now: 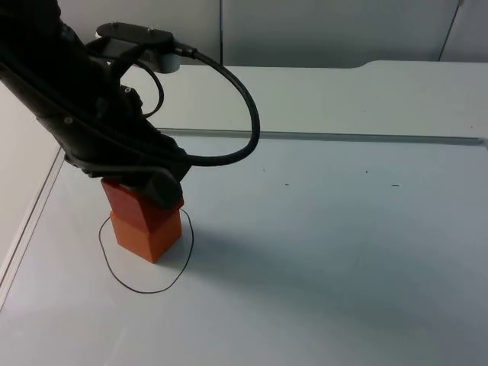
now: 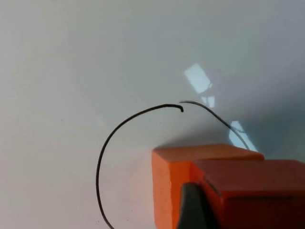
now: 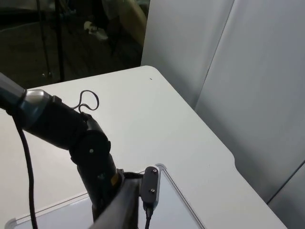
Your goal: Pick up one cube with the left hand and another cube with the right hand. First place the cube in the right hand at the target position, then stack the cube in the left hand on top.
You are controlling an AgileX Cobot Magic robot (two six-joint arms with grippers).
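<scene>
Cubes stacked: we see the lower orange cube sitting on the white table inside the black drawn circle, which marks the target spot. The upper cube, a redder orange, rests on top of it, set squarely so its edges nearly line up with the lower one. We see the left gripper right down on the upper cube, its black fingers against the cube's sides, clamped on it. In the left wrist view we see one dark fingertip pressed to the upper cube, the lower cube just beyond it, and the circle line curving around. In the right wrist view the left arm appears over the table; we cannot tell the right gripper's finger state.
</scene>
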